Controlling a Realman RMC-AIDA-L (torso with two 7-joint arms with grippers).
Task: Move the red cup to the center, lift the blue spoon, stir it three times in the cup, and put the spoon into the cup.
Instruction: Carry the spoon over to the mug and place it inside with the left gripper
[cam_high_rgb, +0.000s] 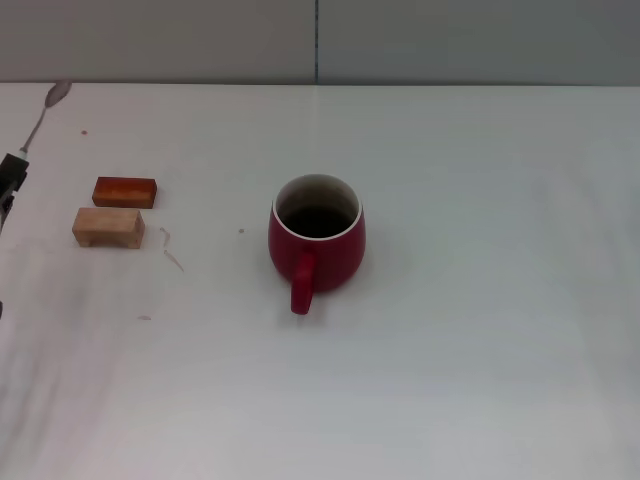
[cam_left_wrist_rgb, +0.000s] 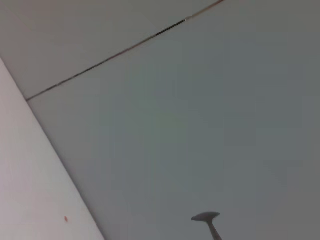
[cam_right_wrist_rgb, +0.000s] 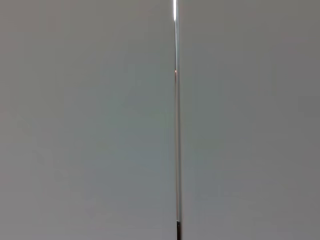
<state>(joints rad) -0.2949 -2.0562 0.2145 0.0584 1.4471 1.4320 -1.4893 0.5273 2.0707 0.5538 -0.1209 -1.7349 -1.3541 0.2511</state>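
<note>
The left gripper (cam_high_rgb: 12, 178) showed only as a dark sliver at the left edge of the head view, raised off the white tabletop (cam_high_rgb: 480, 360). It appeared to pinch the small slim blue spoon (cam_high_rgb: 44, 112) by its handle, which was hidden; only the thin grey neck and the grey metal bowl showed, rising up and away from the fingers. The spoon looked light, stiff and smooth, so a firm pinch well down the handle would likely keep it from swivelling while stirring.

The rounded dark-red ceramic cup (cam_high_rgb: 316, 243) with a thin white rim stood upright well to the gripper's right and nearer the robot, its stubby handle towards the robot. It looked heavy enough to stay put, though brittle. Two wooden blocks, one orange-red (cam_high_rgb: 124, 191) and one tan (cam_high_rgb: 108, 227), lay between gripper and cup.

The right gripper was out of sight.
</note>
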